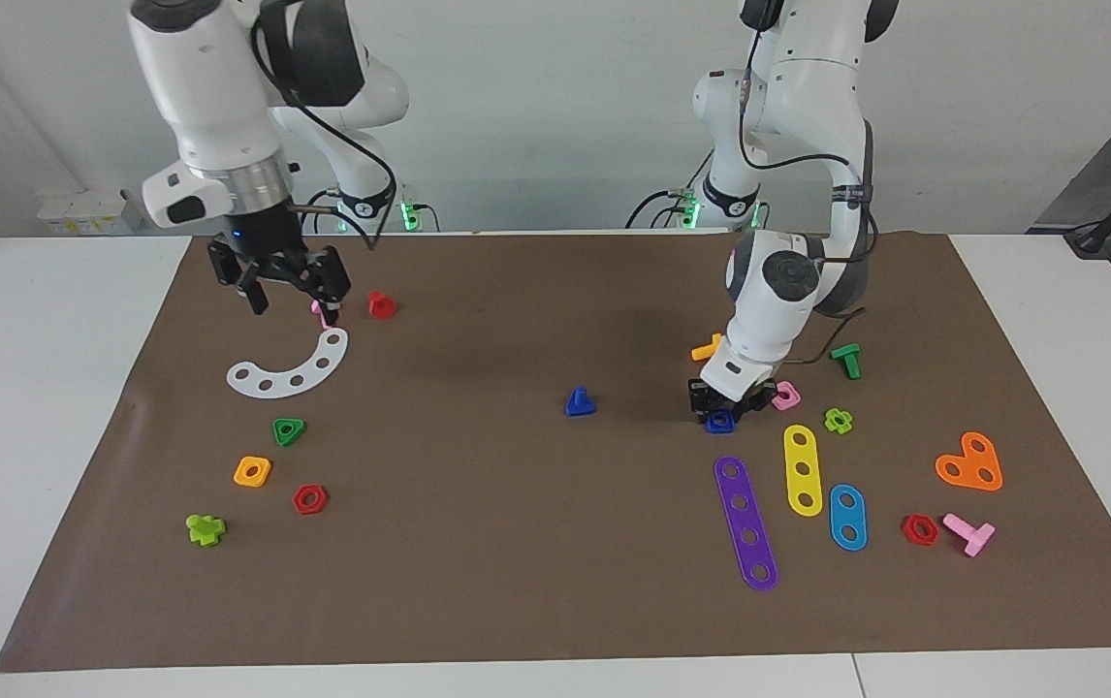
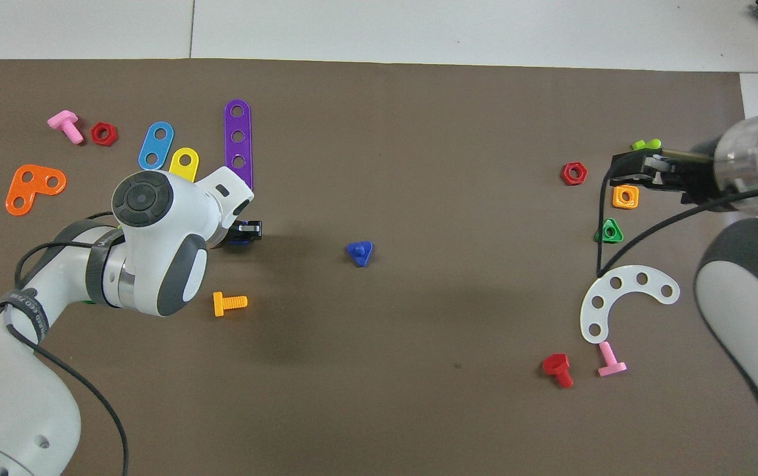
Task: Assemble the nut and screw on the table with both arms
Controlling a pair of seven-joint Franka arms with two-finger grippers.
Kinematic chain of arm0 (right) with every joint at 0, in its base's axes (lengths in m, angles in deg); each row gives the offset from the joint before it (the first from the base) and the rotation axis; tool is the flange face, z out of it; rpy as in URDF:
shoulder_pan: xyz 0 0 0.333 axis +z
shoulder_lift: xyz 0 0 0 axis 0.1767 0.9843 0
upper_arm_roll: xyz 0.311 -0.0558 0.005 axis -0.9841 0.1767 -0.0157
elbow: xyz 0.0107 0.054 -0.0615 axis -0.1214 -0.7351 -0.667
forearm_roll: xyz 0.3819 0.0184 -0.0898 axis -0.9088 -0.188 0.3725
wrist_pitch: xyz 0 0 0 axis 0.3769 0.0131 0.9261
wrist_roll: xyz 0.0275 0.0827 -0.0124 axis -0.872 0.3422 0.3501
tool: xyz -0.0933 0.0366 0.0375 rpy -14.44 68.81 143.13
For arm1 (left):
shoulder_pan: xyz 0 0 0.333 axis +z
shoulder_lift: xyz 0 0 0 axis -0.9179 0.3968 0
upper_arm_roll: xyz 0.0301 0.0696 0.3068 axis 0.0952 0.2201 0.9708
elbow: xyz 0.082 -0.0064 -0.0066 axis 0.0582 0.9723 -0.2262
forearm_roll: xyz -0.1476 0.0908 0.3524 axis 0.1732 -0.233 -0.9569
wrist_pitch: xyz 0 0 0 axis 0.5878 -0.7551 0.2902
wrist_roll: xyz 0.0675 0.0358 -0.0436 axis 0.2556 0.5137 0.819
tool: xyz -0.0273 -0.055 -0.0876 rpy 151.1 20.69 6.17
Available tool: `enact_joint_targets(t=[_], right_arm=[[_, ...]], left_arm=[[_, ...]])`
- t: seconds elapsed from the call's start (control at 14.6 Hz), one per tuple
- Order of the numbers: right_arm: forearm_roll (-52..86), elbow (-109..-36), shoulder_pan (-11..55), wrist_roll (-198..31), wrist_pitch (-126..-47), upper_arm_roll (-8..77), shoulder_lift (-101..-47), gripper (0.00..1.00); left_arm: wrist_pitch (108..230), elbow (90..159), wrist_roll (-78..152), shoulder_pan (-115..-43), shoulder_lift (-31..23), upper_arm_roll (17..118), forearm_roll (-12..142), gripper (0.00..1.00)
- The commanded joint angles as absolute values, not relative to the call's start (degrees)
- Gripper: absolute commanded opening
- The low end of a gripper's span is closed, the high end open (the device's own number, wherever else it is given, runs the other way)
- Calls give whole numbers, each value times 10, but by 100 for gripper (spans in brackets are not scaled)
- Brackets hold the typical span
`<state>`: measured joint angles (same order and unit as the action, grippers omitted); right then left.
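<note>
Now the left tool [image 1: 721, 409] is down on the nut [image 1: 719, 421]; the screw [image 1: 578, 401] lies free on the worktop [image 1: 536, 543].

The left tool's fingers are closing on the dark-blue nut on the brown mat, beside a pink square nut [image 1: 786, 396]. The right tool [image 1: 276, 283] hangs empty with fingers spread, raised above a white curved strip [image 1: 294, 367]. The screw rests mid-mat, well apart from both tools.

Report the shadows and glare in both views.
Facing view: soft shadow on the brown rectangular mat beside the left tool, no glare. Overhead view: faint shadow nearer the robots than the small orange plastic screw; a mat crease catches light.
</note>
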<state>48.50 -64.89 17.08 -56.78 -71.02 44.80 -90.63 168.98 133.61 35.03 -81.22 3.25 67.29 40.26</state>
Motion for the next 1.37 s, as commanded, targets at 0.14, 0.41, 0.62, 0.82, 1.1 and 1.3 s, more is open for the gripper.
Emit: enact_joint_targets(t=[0.14,0.41,0.62,0.82,1.1,1.3], right_arm=[[473,-639,102,-666,-622,443,-924,100],[483,-637,100,-669,-619,448,-924,100],[483,-635,101,-669,-608,447,-924,100],[489,-635,100,-701,-611,447,-924,100],[487,-624,103,-700,-604,442,-921,100],[486,-624,105,-699,-603,441,-920,100]], left_arm=[[1695,1343,355,-813,28,679,388,31],[1660,1303,355,-815,32,679,386,14],[1605,1246,360,-825,46,679,386,11],[1556,1198,406,-861,56,679,386,11],[1523,1159,485,-916,68,679,388,11],[1524,1157,523,-950,68,679,391,11]])
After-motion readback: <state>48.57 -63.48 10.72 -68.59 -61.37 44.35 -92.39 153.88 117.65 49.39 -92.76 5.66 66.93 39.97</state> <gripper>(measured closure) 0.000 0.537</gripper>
